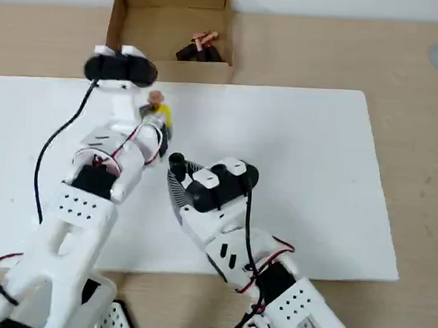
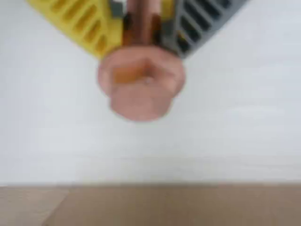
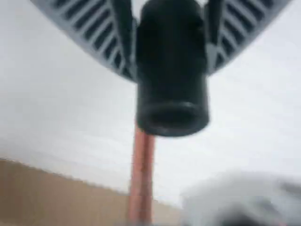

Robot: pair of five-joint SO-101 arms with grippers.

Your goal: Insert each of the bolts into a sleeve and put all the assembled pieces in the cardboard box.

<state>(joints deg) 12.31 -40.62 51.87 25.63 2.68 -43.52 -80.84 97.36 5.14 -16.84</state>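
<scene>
Wooden desk [image 1: 428, 147] carries a white sheet [image 1: 315, 177], and the cardboard box [image 1: 120, 24] at its far edge holds some assembled pieces [image 1: 200, 47]. The left gripper [image 1: 158, 116] is clamped on the copper bolt [image 1: 155, 98], just on the near side of the box. The right gripper [image 1: 175, 169] is clamped on the black sleeve [image 1: 177, 160], slightly nearer and to the right, apart from the bolt. To join them well, line the sleeve's bore up with the bolt's axis first. Then slide them together slowly, with both grips firm so neither part twists.
</scene>
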